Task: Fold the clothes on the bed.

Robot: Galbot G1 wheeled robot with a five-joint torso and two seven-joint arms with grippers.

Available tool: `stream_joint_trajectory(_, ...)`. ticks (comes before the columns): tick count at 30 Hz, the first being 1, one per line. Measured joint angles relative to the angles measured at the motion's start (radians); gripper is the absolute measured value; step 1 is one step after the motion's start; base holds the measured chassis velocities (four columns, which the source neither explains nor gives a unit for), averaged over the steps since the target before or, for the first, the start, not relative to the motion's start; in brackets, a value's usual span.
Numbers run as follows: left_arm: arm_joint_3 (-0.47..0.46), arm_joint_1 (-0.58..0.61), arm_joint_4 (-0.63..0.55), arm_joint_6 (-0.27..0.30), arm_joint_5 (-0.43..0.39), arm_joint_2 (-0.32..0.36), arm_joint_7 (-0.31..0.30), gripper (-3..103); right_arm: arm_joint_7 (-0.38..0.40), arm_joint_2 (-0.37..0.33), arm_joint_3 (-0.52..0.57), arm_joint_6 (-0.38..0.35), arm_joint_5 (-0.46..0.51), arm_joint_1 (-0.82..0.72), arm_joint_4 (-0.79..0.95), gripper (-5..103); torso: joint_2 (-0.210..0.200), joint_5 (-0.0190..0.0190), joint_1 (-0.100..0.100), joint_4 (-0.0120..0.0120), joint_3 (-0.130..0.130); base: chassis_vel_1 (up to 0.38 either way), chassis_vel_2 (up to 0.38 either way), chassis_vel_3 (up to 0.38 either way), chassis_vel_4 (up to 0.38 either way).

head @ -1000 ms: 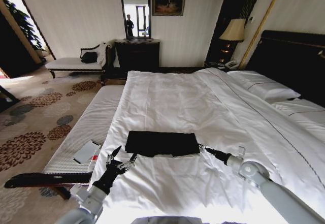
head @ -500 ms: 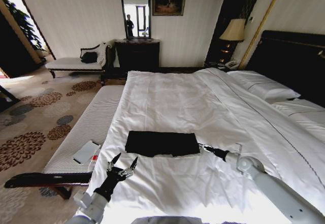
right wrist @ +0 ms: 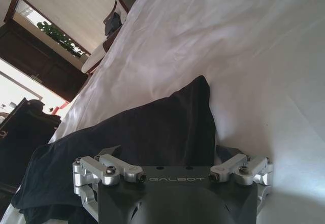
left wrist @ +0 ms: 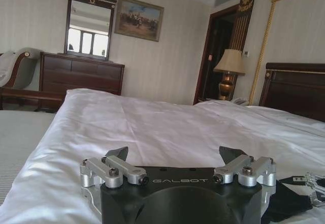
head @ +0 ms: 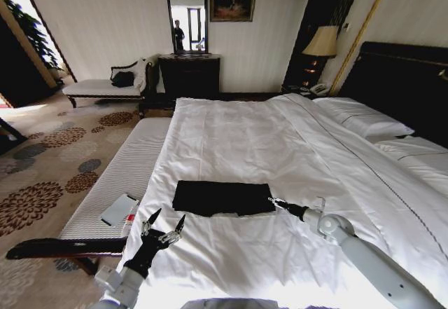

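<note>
The clothes point(head: 222, 197) lie as a flat black folded rectangle on the white duvet of the bed point(head: 280, 148), near its foot. My left gripper point(head: 164, 223) hovers open over the duvet just short of the shirt's left corner. My right gripper point(head: 273, 201) is open too and points at the shirt's right end, almost touching it. From the right wrist, the black fabric point(right wrist: 142, 127) lies right ahead of the spread gripper point(right wrist: 170, 152), with nothing held between the fingers. In the left wrist view that gripper point(left wrist: 174, 153) is open over white sheet, with the shirt point(left wrist: 287, 203) off to one side.
A white-cushioned bench point(head: 119, 169) runs along the bed's left side, with a small white packet point(head: 119, 209) on it. Pillows point(head: 364, 121) and a dark headboard point(head: 406, 78) are at the right. A dresser point(head: 189, 76) and lamp point(head: 322, 43) stand against the far wall.
My left gripper has drawn back a little toward the bed's near left edge. My right gripper has edged slightly left toward the shirt's end. The shirt has not moved.
</note>
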Motion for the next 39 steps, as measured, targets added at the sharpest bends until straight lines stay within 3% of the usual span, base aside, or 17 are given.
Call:
stream_joint_trajectory(18,-0.007,0.002,0.002,0.006,-0.003,-0.001,-0.008,100,0.015,0.027,-0.094,-0.01,-0.021,0.065,-0.006,101,0.0,0.0,0.0,0.0,0.0,0.0,0.0,0.0,0.0)
stream_joint_trajectory(20,-0.007,0.002,0.001,0.006,-0.003,-0.001,-0.008,100,0.023,0.029,-0.098,-0.01,-0.019,0.07,-0.006,92,0.0,0.0,0.0,0.0001,0.0,0.0,0.0,0.0,0.0)
stream_joint_trajectory(26,-0.007,0.002,0.001,0.007,-0.004,-0.001,-0.009,100,0.027,0.027,-0.099,-0.01,-0.018,0.07,-0.004,77,0.0,0.0001,0.0,0.0,0.0,0.0,0.0,0.0,0.0)
stream_joint_trajectory(29,-0.007,0.002,0.001,0.007,-0.004,-0.001,-0.009,100,0.029,0.027,-0.098,-0.011,-0.018,0.07,-0.003,60,0.0,0.0,0.0,0.0,0.0,0.0,0.0,0.0,0.0)
stream_joint_trajectory(30,-0.007,0.002,0.001,0.007,-0.004,-0.001,-0.009,100,0.03,0.028,-0.098,-0.011,-0.018,0.071,-0.002,60,0.0,0.0001,0.0,0.0,0.0,0.0,0.0,0.0,0.0)
stream_joint_trajectory(35,-0.007,0.002,0.001,0.007,-0.004,-0.001,-0.009,100,0.041,0.032,-0.098,-0.01,-0.016,0.071,0.004,37,0.0,0.0001,0.0,0.0001,0.0,0.0,0.0,0.0,0.0)
stream_joint_trajectory(39,-0.007,0.002,0.001,0.008,-0.004,-0.001,-0.009,100,0.045,0.034,-0.098,-0.01,-0.016,0.072,0.01,27,0.0,0.0001,0.0,0.0001,0.0,0.0,0.0,0.0,0.0)
